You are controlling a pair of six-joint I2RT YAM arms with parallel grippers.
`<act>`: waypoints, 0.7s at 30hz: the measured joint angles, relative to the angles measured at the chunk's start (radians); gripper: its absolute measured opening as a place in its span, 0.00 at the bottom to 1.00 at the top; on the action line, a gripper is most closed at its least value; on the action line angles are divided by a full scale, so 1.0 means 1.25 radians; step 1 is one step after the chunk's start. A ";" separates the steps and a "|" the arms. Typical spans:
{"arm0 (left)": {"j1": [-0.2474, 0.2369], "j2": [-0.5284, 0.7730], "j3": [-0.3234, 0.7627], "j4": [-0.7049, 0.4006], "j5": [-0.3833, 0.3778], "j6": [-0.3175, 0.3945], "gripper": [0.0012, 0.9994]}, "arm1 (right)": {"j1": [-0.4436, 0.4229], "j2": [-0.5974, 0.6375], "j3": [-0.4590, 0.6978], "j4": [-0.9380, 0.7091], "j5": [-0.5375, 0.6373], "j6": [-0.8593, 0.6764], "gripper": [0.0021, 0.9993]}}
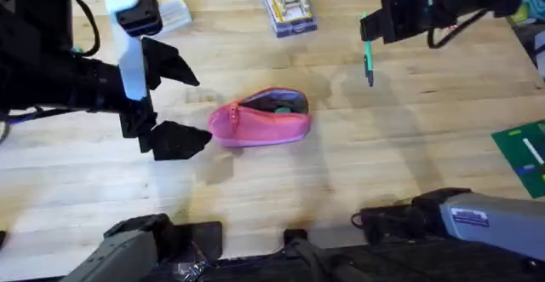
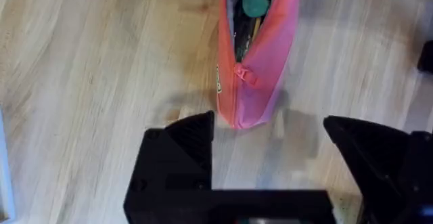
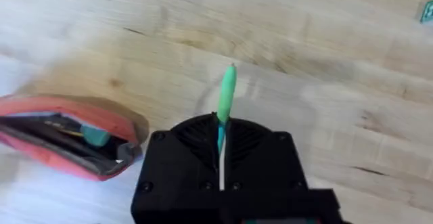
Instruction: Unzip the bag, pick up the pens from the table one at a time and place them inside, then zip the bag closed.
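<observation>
The pink bag [image 1: 260,118] lies on the table [image 1: 358,146] near the middle, its zipper open toward the right end, with dark contents and a teal item showing inside. My left gripper [image 1: 203,108] is open just left of the bag's closed end. In the left wrist view the bag [image 2: 260,61] lies ahead of the gripper [image 2: 270,149], with its zipper pull [image 2: 245,74] partway along. My right gripper [image 1: 372,28] is raised at the back right, shut on a green pen [image 1: 368,60] that hangs dark tip down. The right wrist view shows the pen [image 3: 226,92] sticking out of the gripper [image 3: 220,139], and the open bag [image 3: 67,136] off to one side.
A clear box of yellow and white items [image 1: 289,5] stands at the back centre. A white stack [image 1: 170,9] lies at the back left. A green flat object [image 1: 524,154] sits at the right edge. Bare wood lies in front of the bag.
</observation>
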 joint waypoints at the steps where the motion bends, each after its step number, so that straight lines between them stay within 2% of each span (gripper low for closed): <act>1: 0.000 0.000 0.000 0.000 0.000 0.000 0.99 | 0.004 -0.017 0.000 -0.002 -0.009 -0.008 0.03; 7: 0.000 0.000 0.000 0.000 0.000 0.000 0.99 | 0.081 -0.105 0.000 -0.040 -0.034 -0.090 0.03; 16: 0.000 0.000 0.000 0.000 0.000 0.000 0.99 | 0.284 -0.183 0.000 -0.146 -0.041 -0.288 0.03; 21: 0.000 0.000 0.000 0.000 0.000 0.000 0.99 | 0.310 -0.200 0.000 -0.141 -0.041 -0.345 0.03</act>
